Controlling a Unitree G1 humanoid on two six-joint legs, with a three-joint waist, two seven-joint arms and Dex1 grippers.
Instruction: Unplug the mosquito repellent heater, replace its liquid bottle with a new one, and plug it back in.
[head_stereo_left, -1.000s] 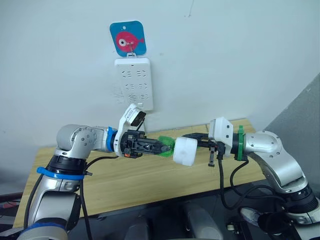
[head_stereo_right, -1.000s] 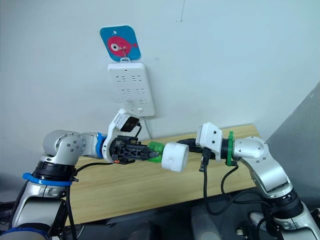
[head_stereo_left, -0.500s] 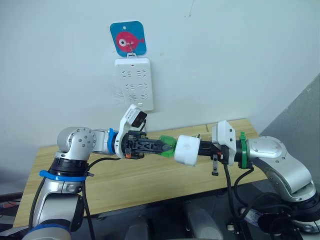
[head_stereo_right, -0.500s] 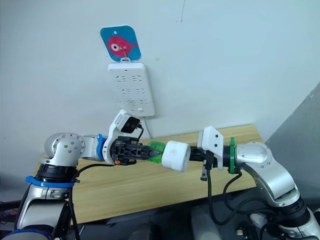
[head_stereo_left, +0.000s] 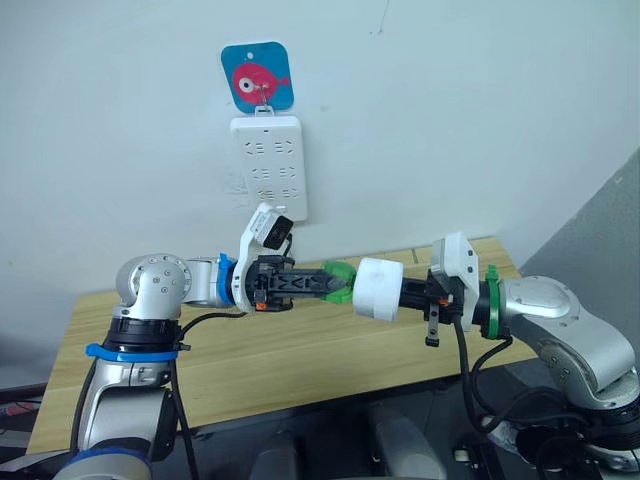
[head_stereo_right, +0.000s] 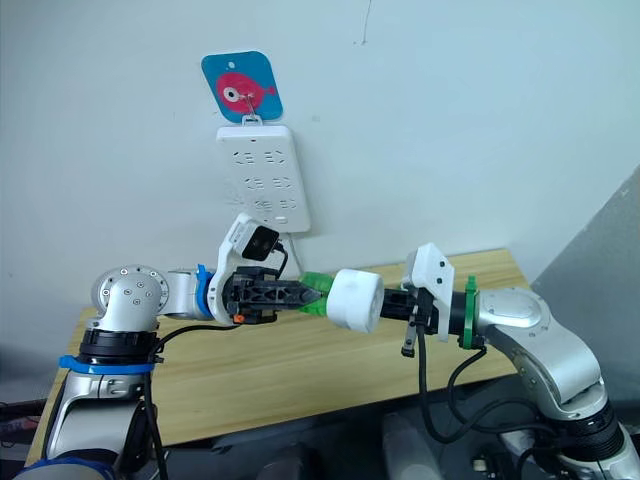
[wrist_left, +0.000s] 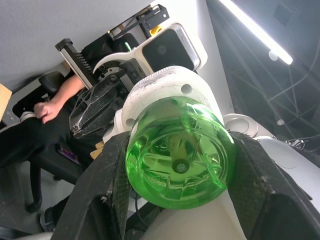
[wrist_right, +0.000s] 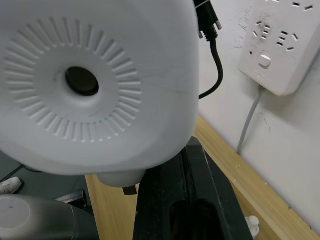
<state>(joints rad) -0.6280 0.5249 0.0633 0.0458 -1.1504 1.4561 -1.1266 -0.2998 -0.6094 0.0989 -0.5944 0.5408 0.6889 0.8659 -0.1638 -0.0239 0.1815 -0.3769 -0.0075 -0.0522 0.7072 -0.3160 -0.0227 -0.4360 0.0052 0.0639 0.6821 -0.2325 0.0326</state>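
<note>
Holding heater (head_stereo_left: 379, 290) and green bottle (head_stereo_left: 338, 280)

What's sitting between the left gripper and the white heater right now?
A green liquid bottle bridges them in the left eye view: the left gripper clamps its base, and its other end meets the mosquito repellent heater.

You have a light wooden table (head_stereo_left: 300, 350) standing against the white wall (head_stereo_left: 450, 120), its long edge facing you. The grain runs along its length. In the right wrist view a small white object (wrist_right: 251, 221) sits on the tabletop near the wall; you cannot tell what it is. The rest of the visible top shows bare wood.
</note>
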